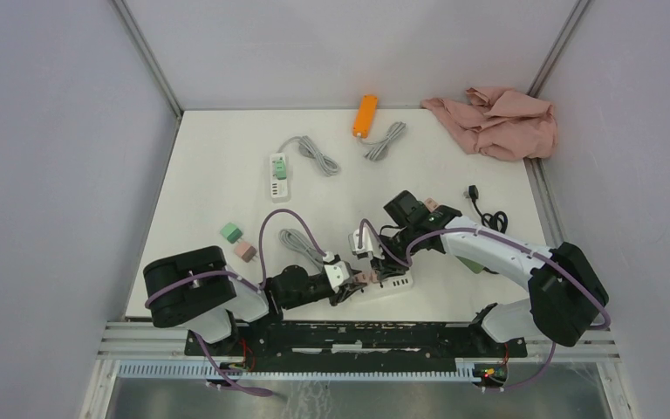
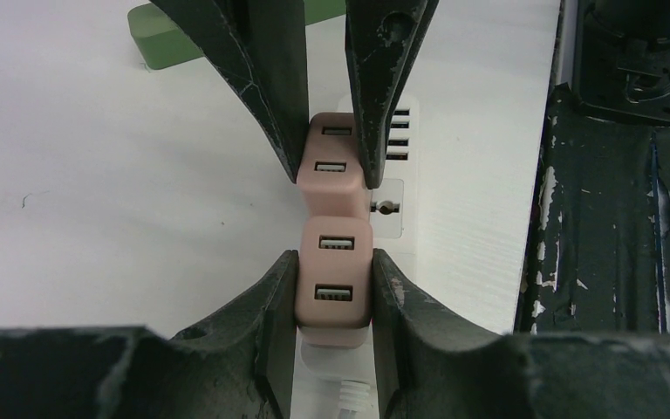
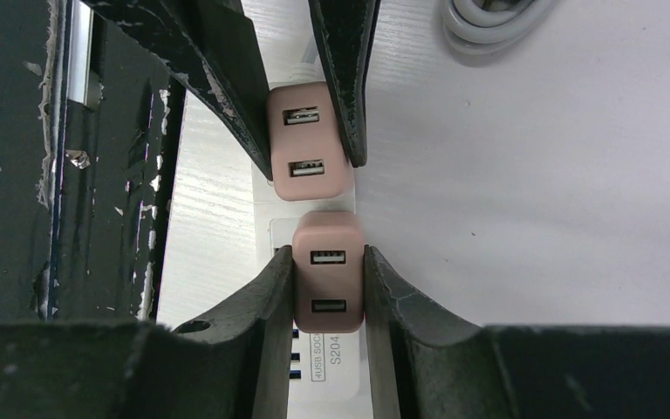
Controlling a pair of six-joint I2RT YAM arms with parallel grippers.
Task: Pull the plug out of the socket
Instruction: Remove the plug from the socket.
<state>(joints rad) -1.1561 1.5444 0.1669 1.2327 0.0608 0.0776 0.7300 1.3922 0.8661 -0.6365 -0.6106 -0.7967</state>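
White table (image 1: 218, 175), walls on three sides. Your power strip (image 2: 393, 209) lies along the near edge, with the black rail (image 2: 611, 262) just beside it. Left gripper (image 2: 334, 266) is clamped on the left pink plug (image 3: 308, 144), right gripper (image 3: 328, 262) on the right pink plug (image 2: 330, 161). The plugs are side by side on the strip. Another power strip, cables and a pink cloth on the far side.

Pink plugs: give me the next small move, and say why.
Probably lift the right gripper straight off the power strip while the left gripper holds firm. The right is shut on the right pink plug, the left on the left pink plug; both look seated, and nothing else seems to pin the strip.
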